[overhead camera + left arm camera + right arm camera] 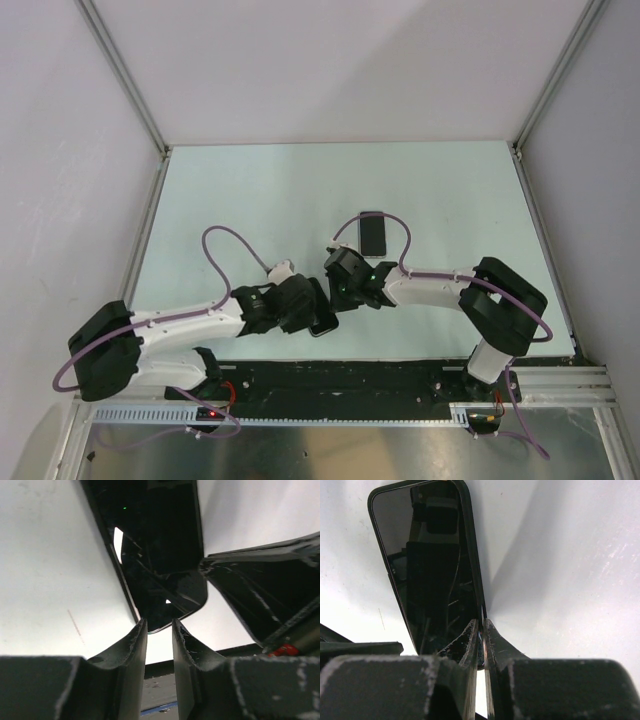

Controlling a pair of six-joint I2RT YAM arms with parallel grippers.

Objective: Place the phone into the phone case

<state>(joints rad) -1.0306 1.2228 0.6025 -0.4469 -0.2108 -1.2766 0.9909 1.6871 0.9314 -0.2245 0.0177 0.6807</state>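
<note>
The phone, a dark flat slab, lies on the table beyond the grippers. The black phone case lies flat on the table. My right gripper is shut on its side wall near the near end. The left wrist view shows the case. Its rounded near corner sits just past my left gripper, whose fingers stand slightly apart and hold nothing. In the top view both grippers, left and right, meet near the table's front middle.
The pale table has low rails along its left and right sides and white walls behind. A black base strip runs along the near edge. Purple cables loop over both arms. The right gripper's body fills the right of the left wrist view.
</note>
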